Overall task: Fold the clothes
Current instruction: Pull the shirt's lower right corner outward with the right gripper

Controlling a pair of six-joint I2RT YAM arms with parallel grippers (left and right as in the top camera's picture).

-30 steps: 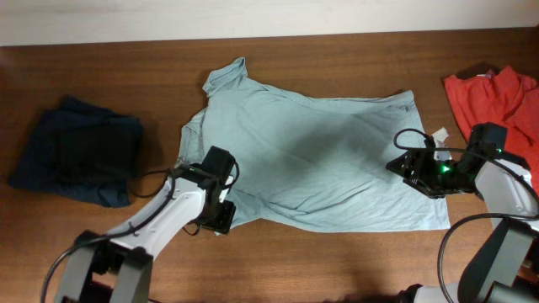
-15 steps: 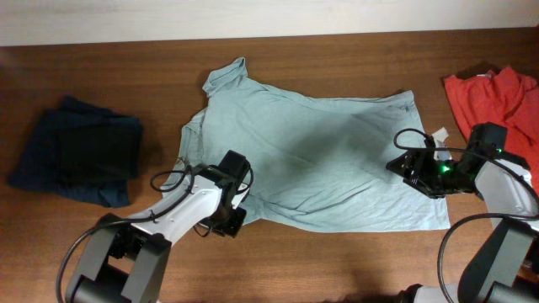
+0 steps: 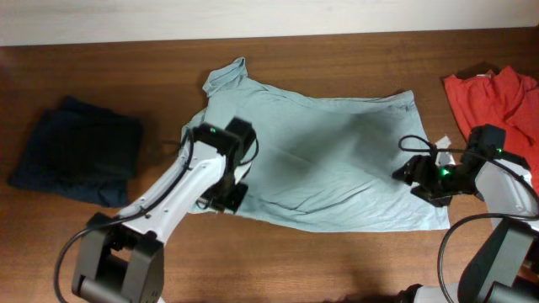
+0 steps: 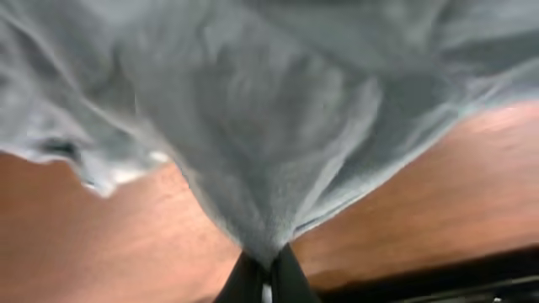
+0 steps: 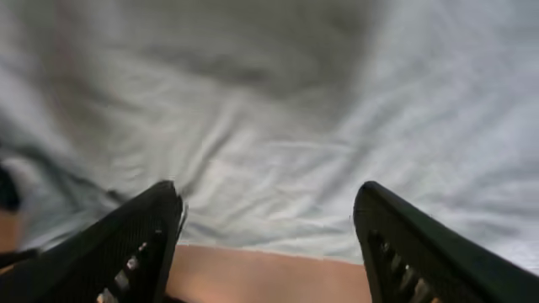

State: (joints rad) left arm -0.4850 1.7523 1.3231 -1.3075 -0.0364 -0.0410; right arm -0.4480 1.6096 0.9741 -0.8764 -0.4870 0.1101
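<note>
1. At the shirt's (image 3: 328,147) near left edge, my left gripper (image 3: 223,198) pinches the cloth tight.
2. It lies flat on the table (image 3: 337,269), long way running to my right.
3. My right gripper (image 3: 406,172) hangs there, spread wide, holding nothing.

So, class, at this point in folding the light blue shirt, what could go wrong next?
The left gripper pinches only a small bunch of the light blue shirt at its edge; it may slip out mid-fold.
The right gripper hangs open over the shirt's other side, so pulling from one side alone could drag and wrinkle it.
</note>
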